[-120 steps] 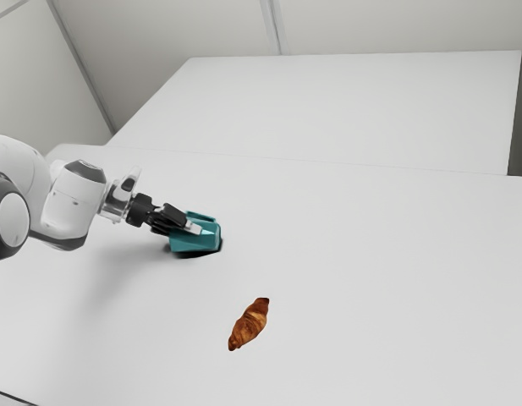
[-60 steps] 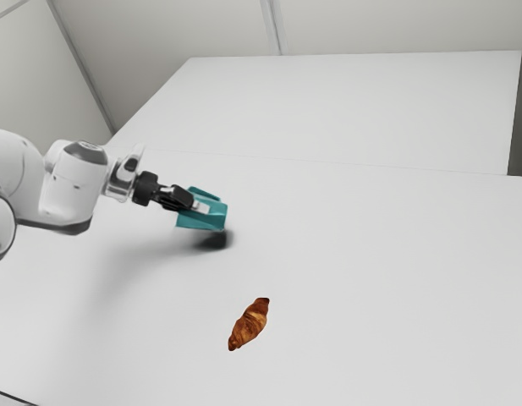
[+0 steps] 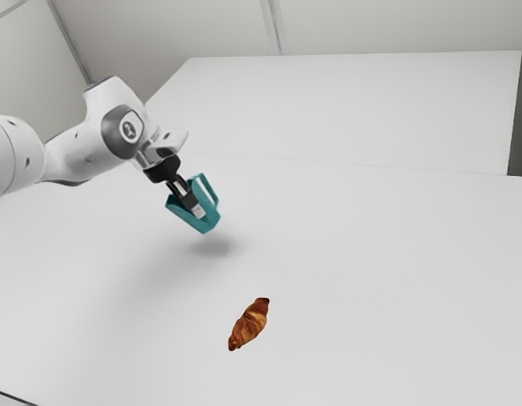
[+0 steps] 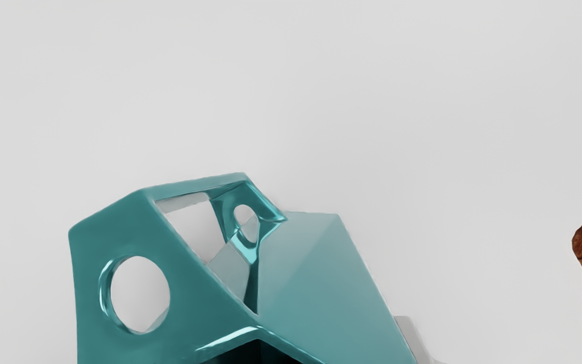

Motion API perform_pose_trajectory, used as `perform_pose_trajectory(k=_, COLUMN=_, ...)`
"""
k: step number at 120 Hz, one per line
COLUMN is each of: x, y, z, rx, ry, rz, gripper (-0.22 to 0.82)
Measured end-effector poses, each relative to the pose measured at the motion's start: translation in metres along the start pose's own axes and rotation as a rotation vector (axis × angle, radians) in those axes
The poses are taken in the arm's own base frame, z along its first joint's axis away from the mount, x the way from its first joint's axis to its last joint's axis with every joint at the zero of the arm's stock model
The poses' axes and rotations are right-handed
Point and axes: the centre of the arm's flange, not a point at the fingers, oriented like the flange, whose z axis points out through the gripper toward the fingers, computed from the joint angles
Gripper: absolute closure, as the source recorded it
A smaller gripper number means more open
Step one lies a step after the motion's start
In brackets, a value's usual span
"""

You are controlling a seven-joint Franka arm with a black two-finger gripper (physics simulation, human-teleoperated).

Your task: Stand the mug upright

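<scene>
The teal mug (image 3: pixel 211 221) hangs tilted above the table in the exterior view, its handle on the side toward the exterior view's right. My gripper (image 3: pixel 197 210) points steeply down and is shut on the mug's body, one finger across the near side and the other hidden. In the wrist view the mug (image 4: pixel 321 273) shows its angular handle with round holes and a dark opening facing the hand. A grey tip of my gripper (image 4: pixel 411 336) shows beside the mug's wall.
A croissant (image 3: pixel 249 324) lies on the white table (image 3: pixel 370 279), nearer the exterior camera than the mug. The mug's soft shadow falls on the tabletop below it. A pale raised panel (image 3: pixel 345 110) stands in the background.
My hand has risen and swung from a shallow slant to a steep downward one. The mug has come up off the table with it, turning so its handle side faces the exterior view's right.
</scene>
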Motion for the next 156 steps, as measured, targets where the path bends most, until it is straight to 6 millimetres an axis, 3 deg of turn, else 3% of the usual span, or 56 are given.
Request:
perform_pose_trajectory(k=40, x=0.023, y=0.011, z=0.02, rx=0.132, ry=-0.146, rz=0.045, gripper=0.79)
perform_pose_trajectory(k=71, x=0.03, y=0.008, z=0.052, rx=0.172, ry=-0.19, rz=0.023, gripper=0.79)
perform_pose_trajectory(k=118, x=0.035, y=0.016, z=0.051, rx=0.248, ry=-0.221, rz=0.012, gripper=0.78)
perform_pose_trajectory(k=156, x=0.019, y=0.024, z=0.056, rx=0.254, ry=-0.232, rz=-0.034, gripper=0.78)
